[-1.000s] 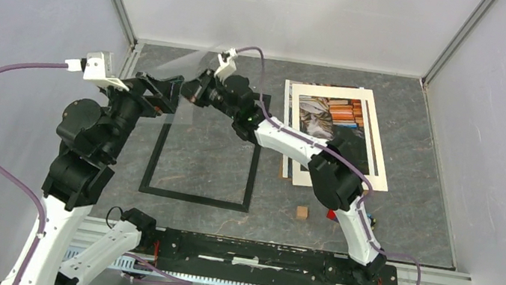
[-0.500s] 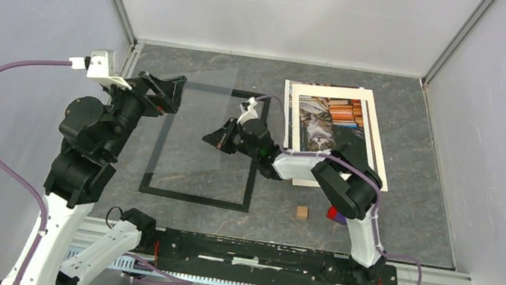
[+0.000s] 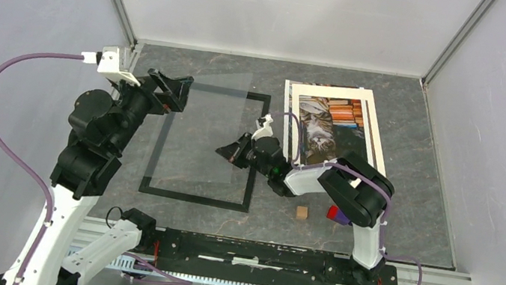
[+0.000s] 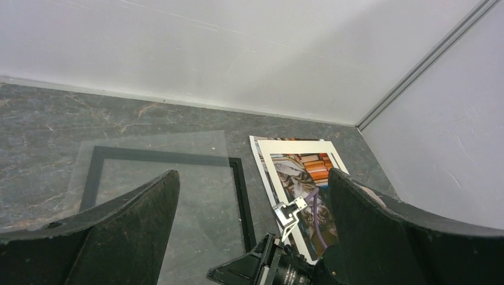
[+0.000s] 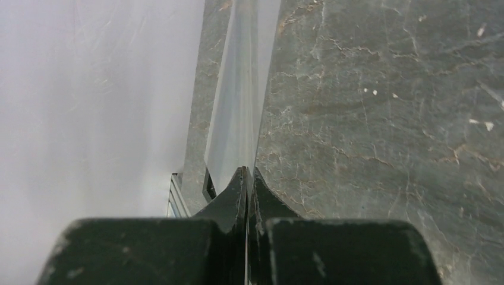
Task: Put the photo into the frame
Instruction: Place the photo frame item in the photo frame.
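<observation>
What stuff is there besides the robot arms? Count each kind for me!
Black frame: 1
Clear sheet: 1
Photo: 1
White mats: 2
Small wooden block: 1
Small red thing, partly hidden: 1
Total: 7 in view

Clear glossy pane point(image 3: 198, 134), matt black frame point(image 3: 196, 198), veined grey stone-look table point(image 3: 413, 212).

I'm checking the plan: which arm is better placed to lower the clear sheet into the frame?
Right. The right end effector is shut on the clear sheet over the frame; the left end effector is open, holding nothing.
</observation>
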Robot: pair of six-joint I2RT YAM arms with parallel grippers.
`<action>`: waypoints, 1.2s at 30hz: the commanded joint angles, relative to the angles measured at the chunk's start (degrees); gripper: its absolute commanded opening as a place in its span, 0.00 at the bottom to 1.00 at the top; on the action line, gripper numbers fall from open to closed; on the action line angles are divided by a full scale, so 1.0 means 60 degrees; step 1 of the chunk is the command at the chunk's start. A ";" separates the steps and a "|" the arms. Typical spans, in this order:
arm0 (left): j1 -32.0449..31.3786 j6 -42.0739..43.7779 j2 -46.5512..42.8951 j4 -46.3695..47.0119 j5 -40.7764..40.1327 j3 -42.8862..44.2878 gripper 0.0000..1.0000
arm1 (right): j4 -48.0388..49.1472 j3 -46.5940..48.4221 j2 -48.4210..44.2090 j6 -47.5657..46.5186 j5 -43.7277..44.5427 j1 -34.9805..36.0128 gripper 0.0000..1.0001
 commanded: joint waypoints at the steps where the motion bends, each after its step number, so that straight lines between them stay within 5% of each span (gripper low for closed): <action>1: 0.0050 -0.0117 0.0056 0.0444 0.0241 -0.0034 1.00 | 0.0205 -0.0259 -0.0857 0.0161 0.0873 0.0268 0.00; 9: 0.0048 -0.0146 0.0117 0.0509 0.0274 -0.0085 1.00 | -0.0408 -0.0649 -0.1216 0.0337 0.1697 0.0480 0.00; 36: 0.0147 -0.0157 0.0175 0.0518 0.0336 -0.0100 1.00 | -0.0776 -0.0627 -0.1178 0.0400 0.0895 0.0451 0.00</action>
